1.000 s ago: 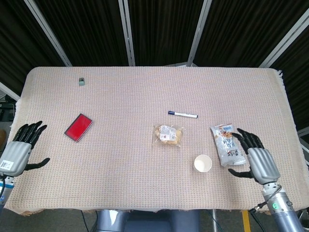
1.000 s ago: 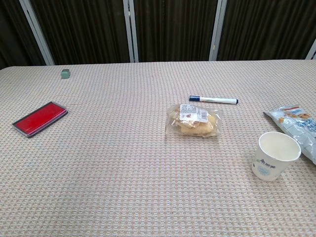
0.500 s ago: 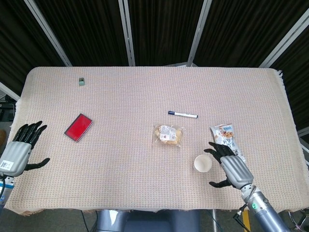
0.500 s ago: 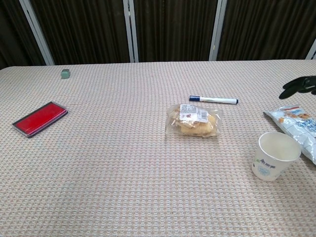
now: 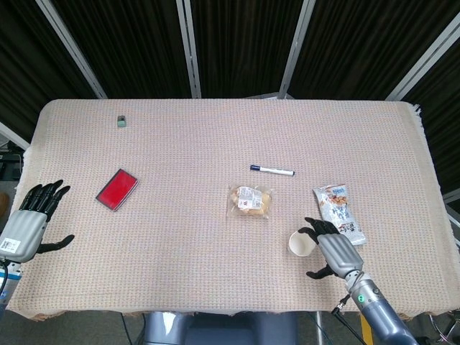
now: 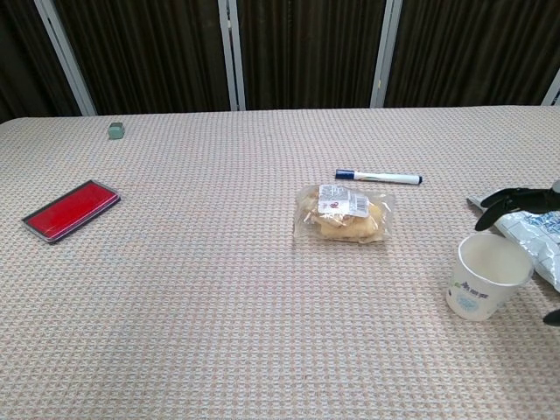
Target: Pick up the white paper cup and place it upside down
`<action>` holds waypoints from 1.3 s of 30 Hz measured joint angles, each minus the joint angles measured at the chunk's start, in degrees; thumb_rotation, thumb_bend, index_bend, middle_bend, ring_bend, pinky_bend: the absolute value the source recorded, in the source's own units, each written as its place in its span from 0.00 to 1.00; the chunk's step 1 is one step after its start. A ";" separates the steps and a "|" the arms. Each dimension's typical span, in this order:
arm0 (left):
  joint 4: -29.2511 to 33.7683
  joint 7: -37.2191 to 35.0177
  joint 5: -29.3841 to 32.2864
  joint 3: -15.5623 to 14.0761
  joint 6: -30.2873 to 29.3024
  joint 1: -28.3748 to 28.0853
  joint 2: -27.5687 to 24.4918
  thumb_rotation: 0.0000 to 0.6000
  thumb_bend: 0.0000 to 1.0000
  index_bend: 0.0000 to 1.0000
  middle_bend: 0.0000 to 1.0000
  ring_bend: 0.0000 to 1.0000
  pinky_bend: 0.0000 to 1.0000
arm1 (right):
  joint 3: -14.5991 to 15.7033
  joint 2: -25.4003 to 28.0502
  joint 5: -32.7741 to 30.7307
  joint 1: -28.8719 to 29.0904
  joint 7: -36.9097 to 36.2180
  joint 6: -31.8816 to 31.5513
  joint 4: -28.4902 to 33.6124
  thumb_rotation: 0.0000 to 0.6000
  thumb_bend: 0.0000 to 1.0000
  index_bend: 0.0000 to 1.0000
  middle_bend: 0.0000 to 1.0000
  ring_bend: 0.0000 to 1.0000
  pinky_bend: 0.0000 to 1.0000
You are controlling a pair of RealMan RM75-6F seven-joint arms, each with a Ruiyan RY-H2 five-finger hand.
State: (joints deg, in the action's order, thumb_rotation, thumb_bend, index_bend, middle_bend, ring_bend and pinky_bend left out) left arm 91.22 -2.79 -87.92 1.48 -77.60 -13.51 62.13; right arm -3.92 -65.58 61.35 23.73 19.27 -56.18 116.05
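Observation:
The white paper cup [image 5: 301,244] [image 6: 486,275] stands upright, mouth up, near the table's front right. My right hand [image 5: 332,249] [image 6: 525,210] is just to the right of the cup, open, fingers spread beside its rim and thumb below; it holds nothing. Only dark fingertips [image 6: 500,200] and the thumb tip show at the right edge of the chest view. My left hand [image 5: 30,221] lies open at the far left table edge, far from the cup; the chest view does not show it.
A snack packet [image 5: 340,213] lies right behind the right hand. A wrapped bun [image 5: 250,200] sits mid-table, a blue-capped marker [image 5: 272,170] behind it. A red flat case [image 5: 117,189] and a small grey block [image 5: 121,121] lie at the left.
My right hand has moved left and down from beside the snack packet to right next to the cup. The cup and my left hand have not moved.

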 measured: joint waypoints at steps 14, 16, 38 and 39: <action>0.07 0.09 0.27 -0.03 -0.24 0.25 0.02 1.00 0.13 0.00 0.00 0.00 0.00 | -0.64 -5.88 -7.42 3.16 4.71 -1.96 -5.33 1.00 0.03 0.20 0.00 0.00 0.00; 0.10 0.10 0.30 -0.04 -0.30 0.31 0.01 1.00 0.13 0.00 0.00 0.00 0.00 | -0.75 -6.24 -8.06 3.34 4.80 -2.30 -5.51 1.00 0.03 0.20 0.00 0.00 0.00; 0.13 0.30 0.43 -0.02 -0.53 0.51 0.10 1.00 0.13 0.00 0.00 0.00 0.00 | -0.48 -5.65 -8.99 4.18 5.99 -5.33 -2.23 1.00 0.05 0.25 0.00 0.00 0.00; 0.14 0.29 0.43 -0.03 -0.52 0.51 0.09 1.00 0.13 0.00 0.00 0.00 0.00 | -0.40 -5.84 -9.43 4.37 6.27 -5.21 -2.35 1.00 0.06 0.26 0.00 0.00 0.00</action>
State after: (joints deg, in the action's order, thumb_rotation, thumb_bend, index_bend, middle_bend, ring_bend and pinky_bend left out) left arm 91.36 -2.50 -87.49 1.45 -78.12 -12.99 62.22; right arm -4.32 -71.42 51.91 28.10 25.54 -61.39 113.70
